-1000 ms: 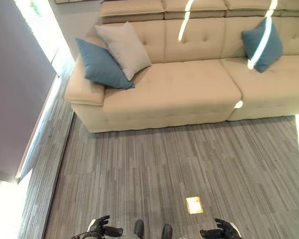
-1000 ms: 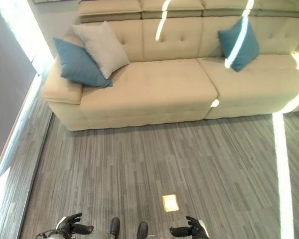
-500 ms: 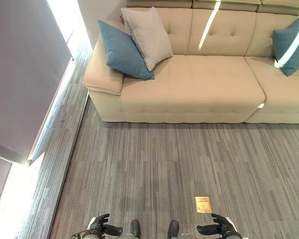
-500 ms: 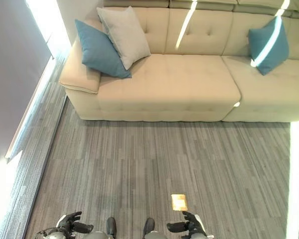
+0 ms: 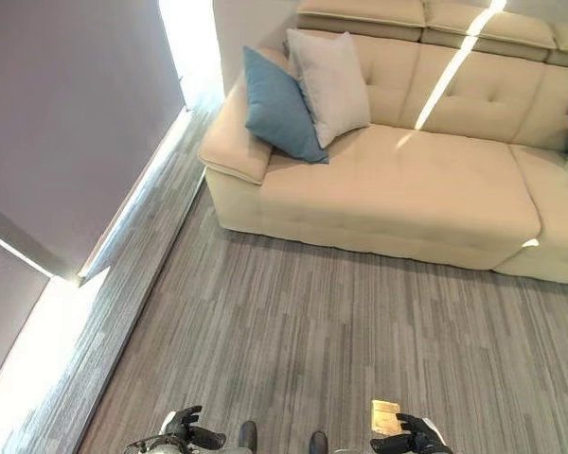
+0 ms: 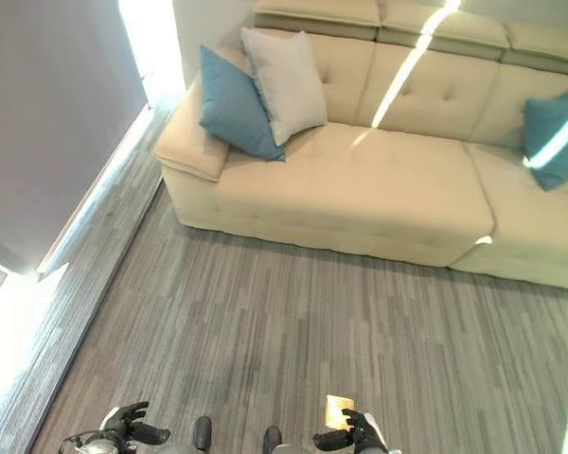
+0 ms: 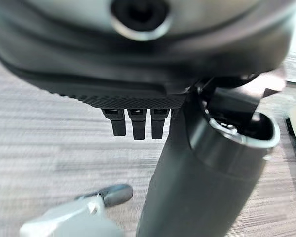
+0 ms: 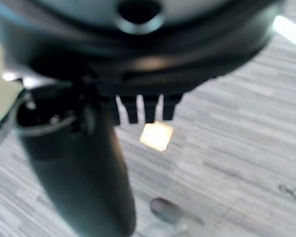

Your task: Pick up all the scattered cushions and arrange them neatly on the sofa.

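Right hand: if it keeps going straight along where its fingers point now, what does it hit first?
Probably the floor. In its wrist view the right hand hangs empty, fingers pointing down toward the grey floor, near the brass floor plate. Nothing shows between them, though depth is unclear.

Matt beige tufted cloth covers the sofa (image 5: 407, 180); the floor (image 5: 360, 331) looks like streaked grey carpet.

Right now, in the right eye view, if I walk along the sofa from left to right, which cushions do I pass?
Blue cushion by the sofa's left armrest → light grey cushion leaning right next to it → a long bare stretch of seat → another blue cushion at the far right.
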